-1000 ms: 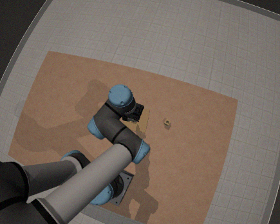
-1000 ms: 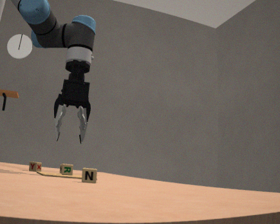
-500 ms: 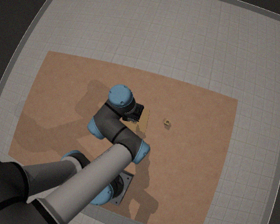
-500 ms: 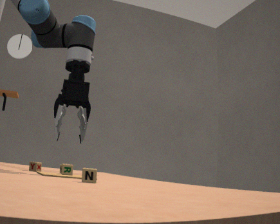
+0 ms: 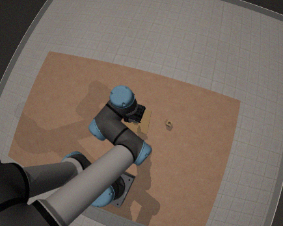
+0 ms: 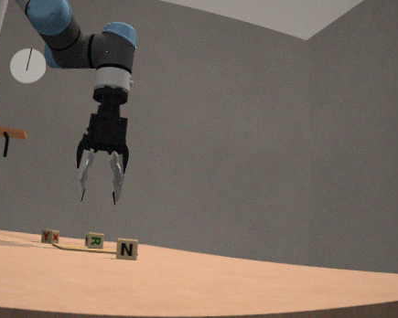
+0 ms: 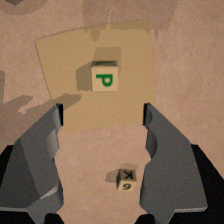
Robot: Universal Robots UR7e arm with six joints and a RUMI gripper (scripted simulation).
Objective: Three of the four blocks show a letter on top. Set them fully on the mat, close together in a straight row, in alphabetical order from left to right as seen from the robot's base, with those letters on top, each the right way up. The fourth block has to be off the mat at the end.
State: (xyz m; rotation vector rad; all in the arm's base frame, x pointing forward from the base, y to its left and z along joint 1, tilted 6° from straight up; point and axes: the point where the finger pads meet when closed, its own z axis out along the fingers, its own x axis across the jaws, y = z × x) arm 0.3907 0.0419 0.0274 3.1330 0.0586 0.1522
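My gripper (image 6: 98,196) hangs high above the table, fingers partly apart with nothing between them. In the wrist view the fingers frame the small tan mat (image 7: 97,75). One block with a green P on top (image 7: 104,80) sits on the mat. A second block (image 7: 125,180) lies off the mat on the table, showing a K and a 9 on its faces. The side view shows a block with an R face (image 6: 95,239) on the mat's thin edge (image 6: 82,249), a block with an N face (image 6: 127,249) in front of it, and a block with Y and x faces (image 6: 49,236) farther back.
The brown table top sits on a grey tiled floor. The arm's base (image 5: 118,189) is at the table's near edge. From above, the arm covers most of the mat (image 5: 146,120), and one block (image 5: 168,123) lies to its right.
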